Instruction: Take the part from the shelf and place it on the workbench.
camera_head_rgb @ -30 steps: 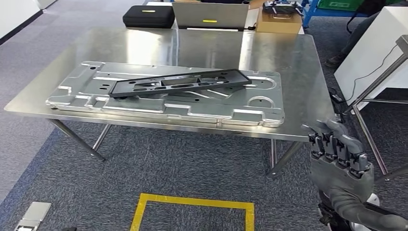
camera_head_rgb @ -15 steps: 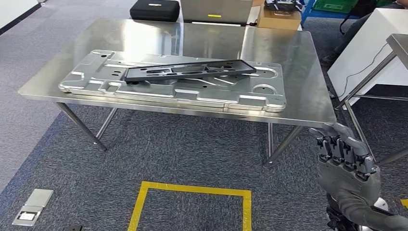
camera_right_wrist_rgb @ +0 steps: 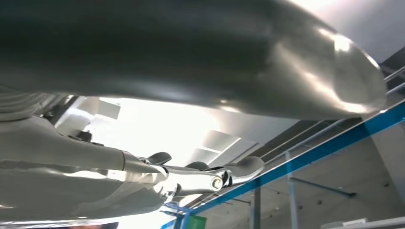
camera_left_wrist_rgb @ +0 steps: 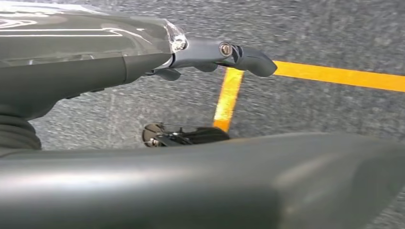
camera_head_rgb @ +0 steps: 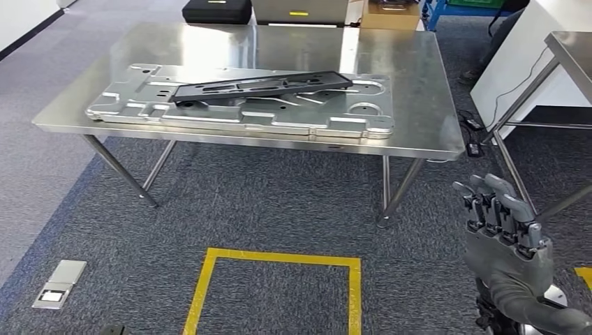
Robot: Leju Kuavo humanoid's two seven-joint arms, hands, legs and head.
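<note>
R hand (camera_head_rgb: 504, 241) raised, fingers (camera_head_rgb: 489, 204) apart, empty

A steel surface (camera_head_rgb: 412, 105) on thin metal legs stands on grey carpeted floor (camera_head_rgb: 279, 216). Directly on it lies a large stamped silver panel (camera_head_rgb: 237, 115), near the front edge. Yellow tape (camera_head_rgb: 279, 259) marks a square on the floor before it.

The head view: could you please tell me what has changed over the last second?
The camera has moved: the whole scene shifted, so the table now sits higher and farther off. The black part lies as before on the metal panel. The right hand stays raised and holds nothing.
</note>
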